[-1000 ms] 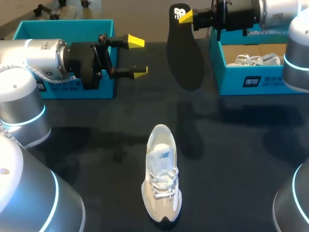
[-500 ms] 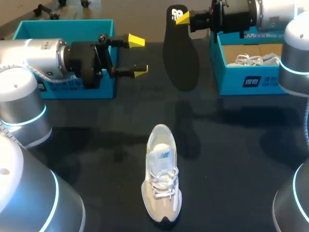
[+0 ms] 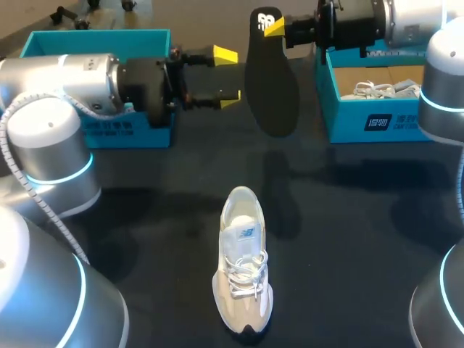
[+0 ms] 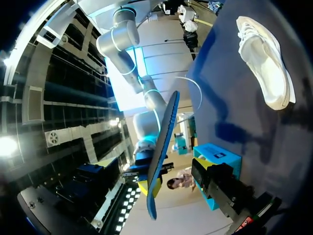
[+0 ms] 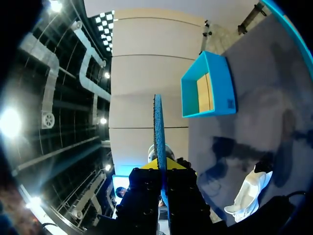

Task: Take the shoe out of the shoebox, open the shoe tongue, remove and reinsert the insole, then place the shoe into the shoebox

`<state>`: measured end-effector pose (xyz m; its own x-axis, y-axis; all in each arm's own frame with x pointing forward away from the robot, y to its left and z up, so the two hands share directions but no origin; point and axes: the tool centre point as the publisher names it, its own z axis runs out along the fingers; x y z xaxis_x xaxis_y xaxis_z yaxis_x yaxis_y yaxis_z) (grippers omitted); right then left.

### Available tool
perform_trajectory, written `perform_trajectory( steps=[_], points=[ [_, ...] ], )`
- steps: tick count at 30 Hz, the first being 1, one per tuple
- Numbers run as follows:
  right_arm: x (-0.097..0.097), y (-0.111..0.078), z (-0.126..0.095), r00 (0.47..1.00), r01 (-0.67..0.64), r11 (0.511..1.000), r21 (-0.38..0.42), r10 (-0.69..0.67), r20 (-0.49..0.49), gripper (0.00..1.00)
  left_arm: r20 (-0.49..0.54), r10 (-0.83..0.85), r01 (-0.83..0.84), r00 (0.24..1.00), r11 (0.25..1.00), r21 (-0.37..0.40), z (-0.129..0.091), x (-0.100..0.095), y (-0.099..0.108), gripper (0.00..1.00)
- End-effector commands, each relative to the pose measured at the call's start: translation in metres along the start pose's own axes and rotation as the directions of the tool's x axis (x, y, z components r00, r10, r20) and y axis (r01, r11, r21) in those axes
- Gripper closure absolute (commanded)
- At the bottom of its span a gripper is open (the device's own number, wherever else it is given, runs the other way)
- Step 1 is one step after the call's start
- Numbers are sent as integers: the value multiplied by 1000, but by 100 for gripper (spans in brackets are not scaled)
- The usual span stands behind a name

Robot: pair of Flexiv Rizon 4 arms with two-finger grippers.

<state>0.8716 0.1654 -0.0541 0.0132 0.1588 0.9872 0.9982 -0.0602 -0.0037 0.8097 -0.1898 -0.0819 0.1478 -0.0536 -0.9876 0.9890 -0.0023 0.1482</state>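
The white shoe point(image 3: 243, 272) is lying on the black table point(image 3: 348, 217), close to the robot, with its toe pointing at the robot. It is staying in the same spot as before.

Farther back, the left gripper point(image 3: 228, 75) is moving sideways toward the middle of the table. It is now closer to the black insole point(image 3: 272, 80) than it was half a second ago. Its two yellow fingers are wide apart and holding nothing, and the insole is just beside their tips.

The right gripper point(image 3: 274, 27) is pinching the insole tight at its heel end and holding it up in the air, with the toe end pointing toward the robot. It is not moving.

At the back, the left shoebox point(image 3: 43, 43) and the right shoebox point(image 3: 348, 123) are sitting on the table. Something white is lying in the right one.
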Motion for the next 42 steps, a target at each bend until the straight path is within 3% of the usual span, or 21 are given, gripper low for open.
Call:
perform_trajectory(
  steps=[1, 9, 11, 15, 18, 37, 42],
  points=[
    [0, 0, 2, 1000, -1, 1000, -1, 1, 3, 100, 3, 0, 0, 1000, 1000, 4, 21, 3, 9, 11],
    [0, 0, 2, 1000, -1, 1000, -1, 1, 3, 100, -2, -6, 6, 1000, 1000, 3, 38, 8, 5, 18],
    [0, 0, 2, 1000, -1, 1000, -1, 1, 3, 100, -7, 2, -2, 1000, 1000, -1, 41, 8, 4, 29],
    [0, 0, 2, 1000, -1, 1000, -1, 1, 3, 100, -5, 4, -4, 1000, 1000, -5, 46, 5, 2, 35],
    [0, 0, 2, 1000, -1, 1000, -1, 1, 3, 100, -5, 10, -10, 1000, 1000, -7, 49, 3, 0, 49],
    [0, 0, 2, 1000, -1, 1000, -1, 1, 3, 100, -10, 23, -24, 1000, 999, -37, 47, -3, 4, 61],
    [0, 0, 2, 1000, -1, 1000, -1, 1, 3, 100, -15, 27, -27, 1000, 999, -40, 49, -3, 7, 70]
  ],
)
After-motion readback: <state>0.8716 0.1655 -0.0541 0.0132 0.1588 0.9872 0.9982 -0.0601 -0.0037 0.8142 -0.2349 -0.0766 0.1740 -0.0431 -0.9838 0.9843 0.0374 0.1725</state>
